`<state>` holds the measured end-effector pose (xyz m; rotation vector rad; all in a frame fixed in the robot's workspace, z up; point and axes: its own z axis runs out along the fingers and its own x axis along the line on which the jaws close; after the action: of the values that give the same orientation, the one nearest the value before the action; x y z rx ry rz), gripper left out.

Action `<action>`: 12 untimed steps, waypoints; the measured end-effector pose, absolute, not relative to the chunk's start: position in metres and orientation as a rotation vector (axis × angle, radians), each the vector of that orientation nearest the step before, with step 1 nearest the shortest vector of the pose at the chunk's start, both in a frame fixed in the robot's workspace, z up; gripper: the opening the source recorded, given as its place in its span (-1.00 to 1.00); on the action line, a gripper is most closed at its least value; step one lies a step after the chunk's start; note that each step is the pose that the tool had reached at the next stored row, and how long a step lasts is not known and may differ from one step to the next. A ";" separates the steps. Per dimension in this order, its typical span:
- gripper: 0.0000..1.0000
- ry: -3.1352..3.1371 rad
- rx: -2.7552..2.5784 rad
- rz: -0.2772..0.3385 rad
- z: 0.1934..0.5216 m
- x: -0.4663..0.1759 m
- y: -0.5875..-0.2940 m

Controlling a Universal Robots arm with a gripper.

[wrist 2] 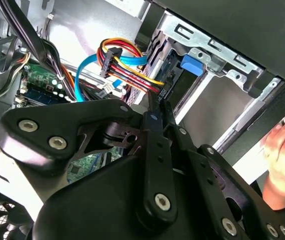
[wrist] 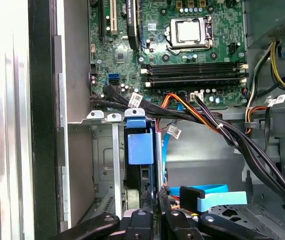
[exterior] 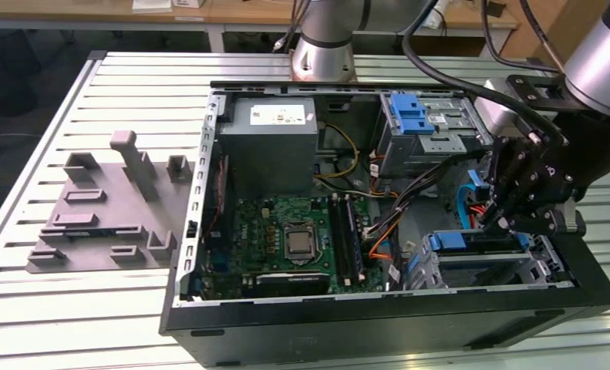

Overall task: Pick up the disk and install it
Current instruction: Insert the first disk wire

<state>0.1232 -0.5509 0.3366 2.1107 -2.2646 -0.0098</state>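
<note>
Closest in, the claw [wrist 2: 157, 107]: black links tapering to fingers drawn together, with nothing visibly pinched between them. Poised at the mouth of the lower drive cage [wrist: 102, 165], at the front corner of the case [exterior: 387, 316] on the exterior view's right. Lined up there, probably, to press rather than to carry. Already standing on edge in that cage, the disk [wrist: 136, 147], blue carrier tab outward, just beyond the fingertips; cannot tell whether touching. Seated deep enough, by the look, to need only a last push. Draped beside the cage, loose cables [wrist 2: 127, 65], clear of the slot. Resting at the case's edge, a hand [wrist 2: 282, 165], perhaps steadying. Laid flat on the worktop [exterior: 79, 308], the case, open side up for access.
</note>
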 end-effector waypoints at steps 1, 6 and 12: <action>-0.68 -2.264 2.111 -0.011 0.336 0.123 -0.551; -0.68 -2.253 2.121 -0.012 0.336 0.124 -0.551; -0.68 -2.231 2.143 -0.012 0.336 0.125 -0.553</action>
<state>0.1247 -0.5526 0.3362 2.1430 -2.2314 -0.0119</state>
